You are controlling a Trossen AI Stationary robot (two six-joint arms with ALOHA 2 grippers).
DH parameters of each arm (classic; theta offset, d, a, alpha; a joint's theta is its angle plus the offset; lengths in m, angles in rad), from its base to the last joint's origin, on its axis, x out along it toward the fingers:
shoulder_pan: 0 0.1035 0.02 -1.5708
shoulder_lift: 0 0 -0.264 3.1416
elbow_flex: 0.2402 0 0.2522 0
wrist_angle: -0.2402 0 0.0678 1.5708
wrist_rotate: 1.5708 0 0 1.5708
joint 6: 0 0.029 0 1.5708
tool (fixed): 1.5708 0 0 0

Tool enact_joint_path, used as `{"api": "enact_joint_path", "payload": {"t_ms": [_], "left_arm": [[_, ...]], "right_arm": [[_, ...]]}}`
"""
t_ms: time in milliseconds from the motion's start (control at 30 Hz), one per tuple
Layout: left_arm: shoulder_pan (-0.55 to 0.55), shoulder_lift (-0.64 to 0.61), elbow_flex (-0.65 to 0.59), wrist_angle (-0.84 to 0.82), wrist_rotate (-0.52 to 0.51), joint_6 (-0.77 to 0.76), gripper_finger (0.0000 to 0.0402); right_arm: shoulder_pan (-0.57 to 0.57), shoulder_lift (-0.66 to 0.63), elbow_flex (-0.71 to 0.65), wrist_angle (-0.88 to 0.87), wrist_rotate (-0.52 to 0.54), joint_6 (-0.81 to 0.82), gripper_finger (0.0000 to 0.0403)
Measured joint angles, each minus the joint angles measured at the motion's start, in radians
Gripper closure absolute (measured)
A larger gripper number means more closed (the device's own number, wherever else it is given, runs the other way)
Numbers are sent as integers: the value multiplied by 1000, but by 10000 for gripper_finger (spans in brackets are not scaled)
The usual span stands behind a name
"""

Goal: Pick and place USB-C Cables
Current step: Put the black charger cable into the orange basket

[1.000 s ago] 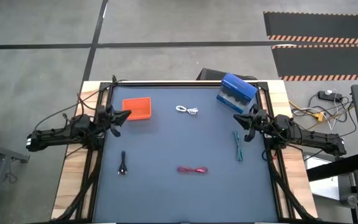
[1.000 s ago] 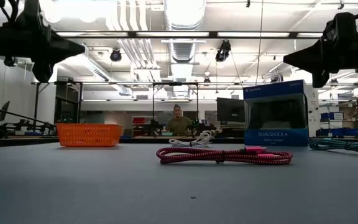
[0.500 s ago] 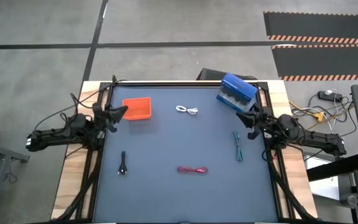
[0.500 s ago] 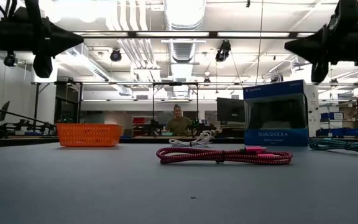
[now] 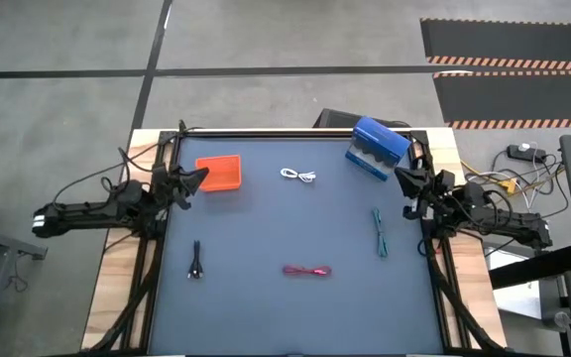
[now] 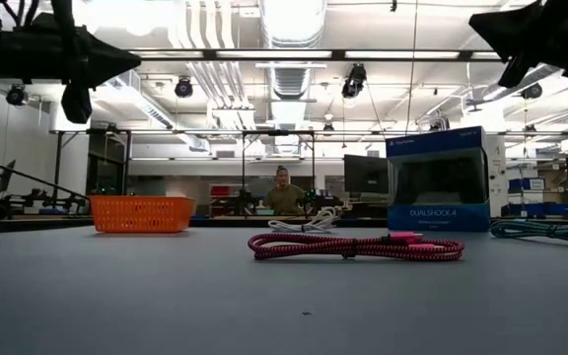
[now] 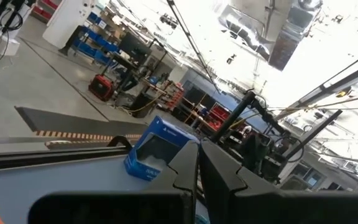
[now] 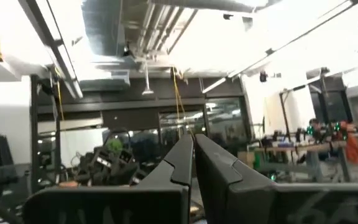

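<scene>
Four small cable bundles lie flat on the dark table: white (image 5: pixel 298 176) toward the far edge, teal (image 5: pixel 380 233) at the right, red-pink (image 5: pixel 307 270) (image 6: pixel 353 246) toward the near side, black (image 5: pixel 196 260) at the near left. The orange tray (image 5: pixel 219 174) (image 6: pixel 141 213) stands at the far left. My left gripper (image 5: pixel 202 175) (image 7: pixel 197 163) hovers shut just left of the tray, high above the table (image 6: pixel 131 61). My right gripper (image 5: pixel 400 177) (image 8: pixel 193 149) is shut, raised by the right edge beside the blue box, and points up into the room.
A blue box (image 5: pixel 376 149) (image 6: pixel 438 179) stands at the far right corner. A black rail frames the table (image 5: pixel 266 228), with wooden borders outside it. Free surface spreads between the cables in the middle. A person sits far behind the table (image 6: pixel 282 192).
My right gripper has risen and drawn back toward the table's far right, away from the teal cable, tipping upward. My left gripper has lifted slightly beside the tray. The cables, tray and box have stayed put.
</scene>
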Motion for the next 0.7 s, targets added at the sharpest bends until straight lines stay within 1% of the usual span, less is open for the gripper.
{"api": "enact_joint_path", "payload": {"t_ms": [100, 200, 233, 433, 567, 700], "left_arm": [[-1, 75, 15, -1, 1, -44, 400], [-1, 148, 30, 1, 4, -85, 400], [-1, 172, 36, -1, 4, -101, 400], [-19, 315, 78, 0, 45, -175, 400], [-54, 411, 128, 0, 73, -201, 400], [-101, 505, 201, 7, 135, -220, 400]], "right_arm": [[0, 0, 7, -5, -20, 22, 394], [0, 0, 10, 0, -81, 39, 394], [0, 0, 10, -2, -87, 38, 394], [0, 0, 13, -1, -85, 43, 394], [0, 0, 14, -1, -85, 43, 394], [0, 0, 14, -1, -85, 44, 394]]}}
